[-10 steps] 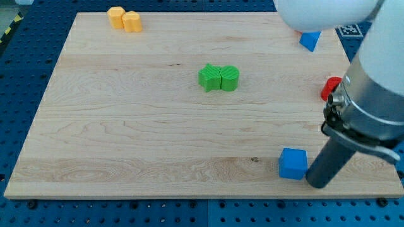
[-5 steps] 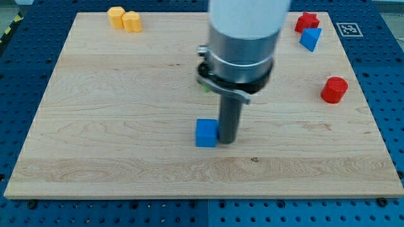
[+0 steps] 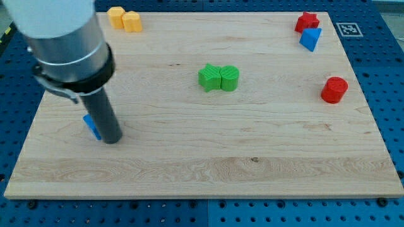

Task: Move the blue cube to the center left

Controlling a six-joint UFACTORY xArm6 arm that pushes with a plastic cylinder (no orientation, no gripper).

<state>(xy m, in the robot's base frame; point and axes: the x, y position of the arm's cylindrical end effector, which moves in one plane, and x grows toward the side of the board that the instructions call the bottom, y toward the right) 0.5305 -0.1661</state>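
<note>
Gripperless, my tip [image 3: 112,140] touches the blue cube [image 3: 92,126] on the wooden board [image 3: 189,157], blue pegboard [image 3: 385,94] around

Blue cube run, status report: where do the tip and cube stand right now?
My tip down at board's center left. Blue cube touching its left side, mostly hidden behind the rod. No other block nearby.

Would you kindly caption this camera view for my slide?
My tip presses the blue cube at the board's center left.

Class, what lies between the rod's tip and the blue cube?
Nothing: in the camera view my tip sits right against the blue cube, on its right side.
</note>
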